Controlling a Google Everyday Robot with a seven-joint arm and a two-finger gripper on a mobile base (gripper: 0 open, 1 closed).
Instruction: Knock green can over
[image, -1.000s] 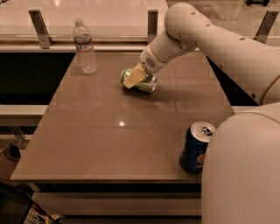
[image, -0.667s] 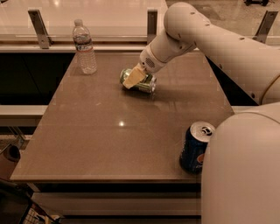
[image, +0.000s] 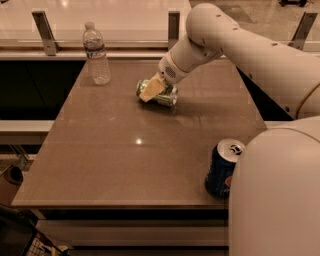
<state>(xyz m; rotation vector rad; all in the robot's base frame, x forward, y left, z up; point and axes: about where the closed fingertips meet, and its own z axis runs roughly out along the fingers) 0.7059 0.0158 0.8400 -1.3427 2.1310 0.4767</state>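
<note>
The green can (image: 165, 96) lies on its side on the brown table (image: 125, 150), near the back middle, its silver end facing right. My gripper (image: 151, 90) sits right over the can's left part, its pale yellowish finger (image: 152, 89) covering some of the can. The white arm reaches in from the right.
A clear plastic water bottle (image: 96, 53) stands upright at the table's back left. A blue Pepsi can (image: 223, 168) stands upright near the front right edge, next to the robot's white body (image: 275, 200). A rail with metal posts (image: 174, 27) runs behind the table.
</note>
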